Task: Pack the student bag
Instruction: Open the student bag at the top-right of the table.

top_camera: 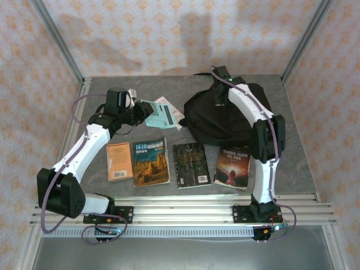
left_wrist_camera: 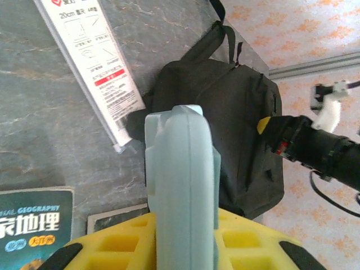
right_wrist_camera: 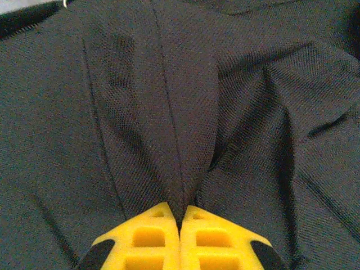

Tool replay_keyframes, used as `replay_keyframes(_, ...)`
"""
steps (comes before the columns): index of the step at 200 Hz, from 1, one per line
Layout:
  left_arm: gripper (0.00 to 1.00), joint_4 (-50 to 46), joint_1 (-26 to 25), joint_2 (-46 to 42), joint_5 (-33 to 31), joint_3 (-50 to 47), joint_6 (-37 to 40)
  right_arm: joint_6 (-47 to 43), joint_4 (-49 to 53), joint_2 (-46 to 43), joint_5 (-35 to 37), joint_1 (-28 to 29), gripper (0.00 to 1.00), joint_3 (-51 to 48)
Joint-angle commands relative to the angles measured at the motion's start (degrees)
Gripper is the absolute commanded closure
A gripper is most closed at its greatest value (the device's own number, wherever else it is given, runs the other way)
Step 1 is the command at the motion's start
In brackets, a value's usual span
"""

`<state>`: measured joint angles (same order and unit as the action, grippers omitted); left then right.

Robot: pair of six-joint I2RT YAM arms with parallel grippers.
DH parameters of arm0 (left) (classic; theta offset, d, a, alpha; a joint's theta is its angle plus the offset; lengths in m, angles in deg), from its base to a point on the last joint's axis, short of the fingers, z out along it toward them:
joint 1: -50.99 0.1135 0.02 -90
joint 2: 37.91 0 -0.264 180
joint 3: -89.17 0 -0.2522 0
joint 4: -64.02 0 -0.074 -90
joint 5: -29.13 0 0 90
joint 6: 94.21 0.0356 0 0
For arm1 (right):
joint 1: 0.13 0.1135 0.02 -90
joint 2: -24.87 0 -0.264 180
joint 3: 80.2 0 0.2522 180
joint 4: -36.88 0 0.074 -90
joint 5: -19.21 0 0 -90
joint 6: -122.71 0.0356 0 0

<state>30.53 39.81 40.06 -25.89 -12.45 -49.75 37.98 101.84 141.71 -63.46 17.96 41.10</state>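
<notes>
The student bag [top_camera: 219,118], a black soft backpack, lies at the back right of the table; black fabric [right_wrist_camera: 169,101] fills the right wrist view. My right gripper [right_wrist_camera: 180,216] is shut, its yellow fingers pinching a raised fold of the bag's fabric. The right arm [top_camera: 253,112] arches over the bag. My left gripper [left_wrist_camera: 180,225] is shut on a pale teal calculator [left_wrist_camera: 180,185], seen edge-on between its yellow fingers. It holds the calculator [top_camera: 156,114] just left of the bag [left_wrist_camera: 236,129].
Several books lie in a row near the front: an orange one [top_camera: 119,161], a geography book [top_camera: 151,161], a dark one [top_camera: 191,164] and "Three Days to See" [top_camera: 232,167]. A packaged white ruler [left_wrist_camera: 95,67] lies on the grey table [top_camera: 101,90] beside the calculator.
</notes>
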Motion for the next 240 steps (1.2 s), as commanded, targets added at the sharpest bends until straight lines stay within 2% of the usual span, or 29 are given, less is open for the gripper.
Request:
replay_keyframes(1, 0.77, 2.5, -1.2, 2.6, -1.4, 4.9, -0.5, -0.6, -2.6, -6.5, -6.0, -0.6, 1.0, -0.8)
replay_keyframes(35, 0.77, 1.2, -1.1, 4.7, -2.5, 7.1, 0.2, -1.4, -2.4, -8.8, -7.4, -0.6, 1.0, -1.9)
replay_keyframes(109, 0.77, 3.5, -2.3, 10.6, -1.4, 8.7, 0.2, 4.3, -4.5, -14.2, -24.9, -6.0, 1.0, -3.8)
replay_keyframes(143, 0.77, 6.5, -3.1, 12.8, 0.3, 10.3, -1.1, 4.5, -4.7, -15.4, -27.6, -7.0, 1.0, -4.4)
replay_keyframes(200, 0.8, -0.8, -4.6, 14.8, -7.1, 13.9, 5.4, 7.7, -7.8, -17.5, -35.2, -9.6, 1.0, -7.0)
replay_keyframes(240, 0.79, 5.5, -5.6, 18.1, -2.2, 13.8, 1.8, 8.3, -8.9, -18.0, -39.1, -10.0, 1.0, -7.6)
